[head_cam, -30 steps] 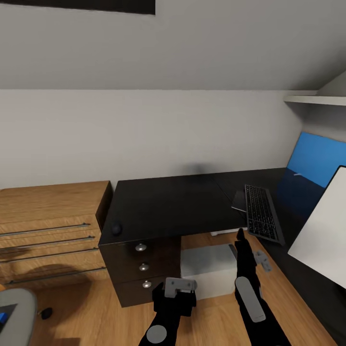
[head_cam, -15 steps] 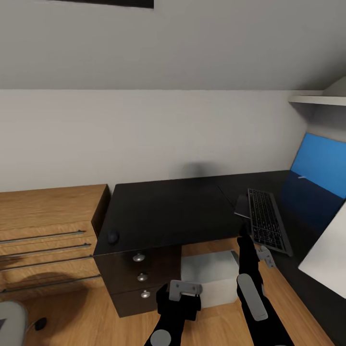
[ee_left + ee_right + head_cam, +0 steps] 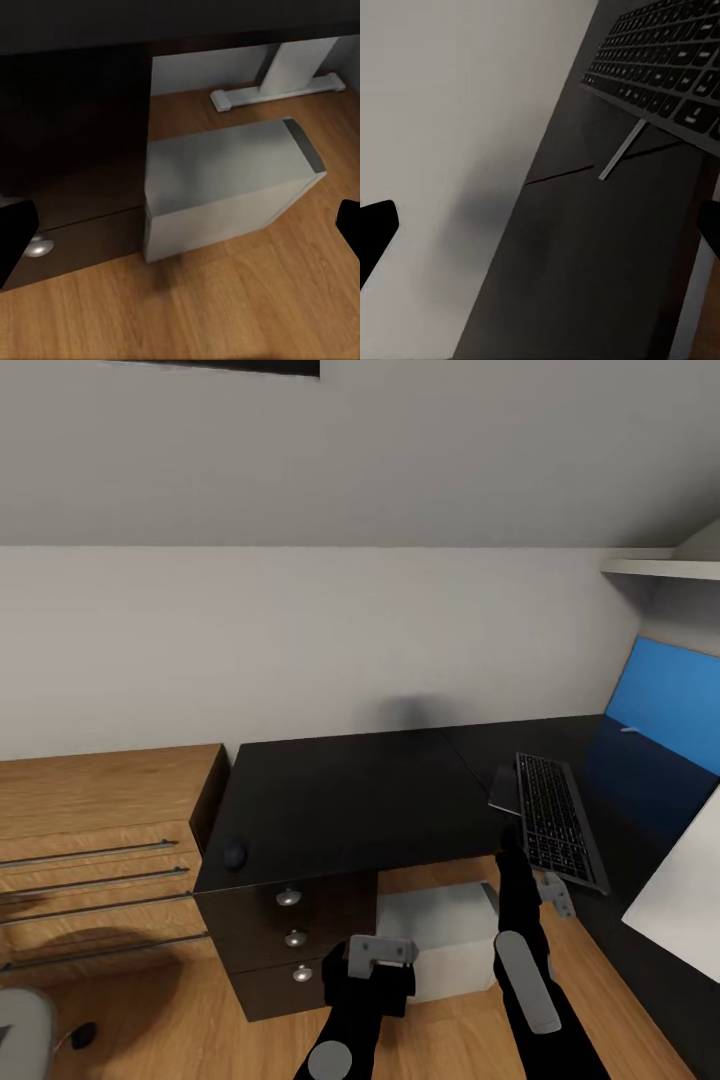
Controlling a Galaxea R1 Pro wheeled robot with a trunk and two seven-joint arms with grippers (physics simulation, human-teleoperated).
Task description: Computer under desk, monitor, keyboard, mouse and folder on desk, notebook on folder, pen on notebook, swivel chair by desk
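**Robot facing the black bench with both arms held low**

A pale grey sloped wall point(image 3: 360, 510) fills the upper part of the head view. Below it stands the long black-topped bench point(image 3: 350, 790), which turns a corner and runs along the right side. To its left is an oak dresser point(image 3: 100, 830) with bar handles, and oak floor point(image 3: 450, 1030) lies in front.

At the far right, the pale back of the monitor point(image 3: 685, 890) rises from the bench, with a blue wall panel point(image 3: 665, 695) behind it. A light grey computer tower point(image 3: 440, 935) lies on the floor under the bench, beside the dark drawers point(image 3: 290, 935) with round silver knobs; the left wrist view shows the same computer point(image 3: 225, 187) close to the drawer front.

The keyboard point(image 3: 555, 830) rests on the right part of the bench, partly on top of a thin dark notebook point(image 3: 505, 790). The small dark mouse point(image 3: 235, 852) sits near the bench's front left corner, well apart from the keyboard. A corner of the grey chair seat point(image 3: 20, 1030) shows at the lower left.

The left end effector point(image 3: 180, 240) is spread wide and holds nothing, its fingertips at the edges of its wrist view. The right end effector point(image 3: 540, 225) is likewise spread and empty, pointing at the bench near the keyboard point(image 3: 675, 67).
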